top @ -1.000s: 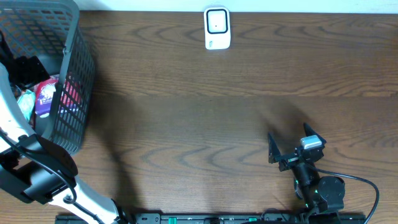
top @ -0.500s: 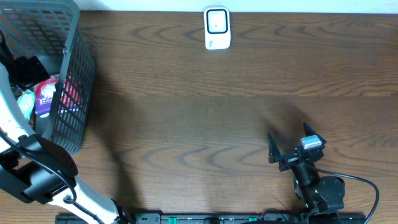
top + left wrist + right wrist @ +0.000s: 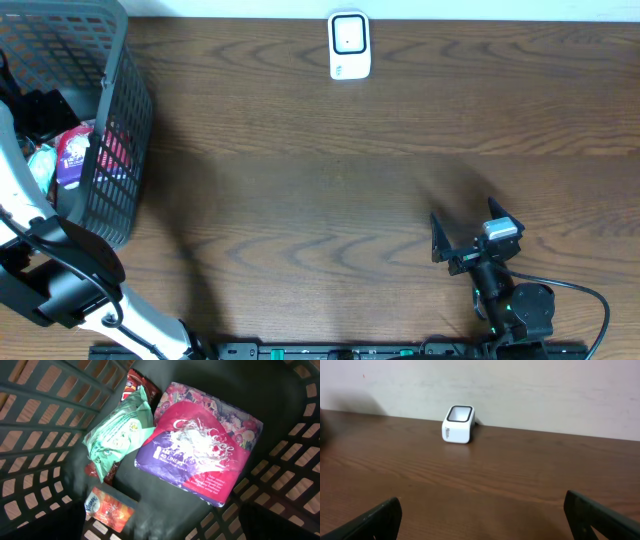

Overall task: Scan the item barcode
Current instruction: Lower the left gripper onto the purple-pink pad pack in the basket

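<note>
Dark worktop (image 3: 300, 200), left tool (image 3: 170, 522) spread wide inside the basket (image 3: 120, 120), right tool (image 3: 468, 232) wide and empty outside it, so best straddle the purple pack (image 3: 200, 455) squarely and lift straight up.

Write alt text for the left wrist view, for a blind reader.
Looking down into a dark grey plastic basket: a purple and pink soft pack lies in the middle, a green packet beside it on the left. A red packet shows under the green one, and a small orange and blue pack lies below.
</note>
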Available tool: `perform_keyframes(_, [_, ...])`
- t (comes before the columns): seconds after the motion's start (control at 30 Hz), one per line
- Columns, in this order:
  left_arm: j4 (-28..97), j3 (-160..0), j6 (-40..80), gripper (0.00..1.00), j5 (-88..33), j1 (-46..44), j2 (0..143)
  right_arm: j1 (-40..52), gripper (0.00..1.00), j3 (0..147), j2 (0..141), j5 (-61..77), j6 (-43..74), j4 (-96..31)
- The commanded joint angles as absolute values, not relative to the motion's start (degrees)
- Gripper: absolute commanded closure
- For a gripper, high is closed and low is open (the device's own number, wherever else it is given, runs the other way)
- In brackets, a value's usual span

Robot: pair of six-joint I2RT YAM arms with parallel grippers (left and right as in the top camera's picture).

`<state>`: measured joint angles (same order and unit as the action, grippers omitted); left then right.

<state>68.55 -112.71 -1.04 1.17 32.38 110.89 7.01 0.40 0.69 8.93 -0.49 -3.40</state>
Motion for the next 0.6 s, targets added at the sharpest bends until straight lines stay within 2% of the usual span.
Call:
perform_keyframes(0.0, [68.5,-113.3,-0.1,0.02,0.4,32.4,111.3,7.2,0.01,0.3,0.3,8.5,0.0,-3.6])
perform_keyframes(0.57, [66.3,-113.3,-0.1,0.02,0.4,32.4,111.3,7.2,0.01,0.3,0.3,8.5,0.0,-3.6])
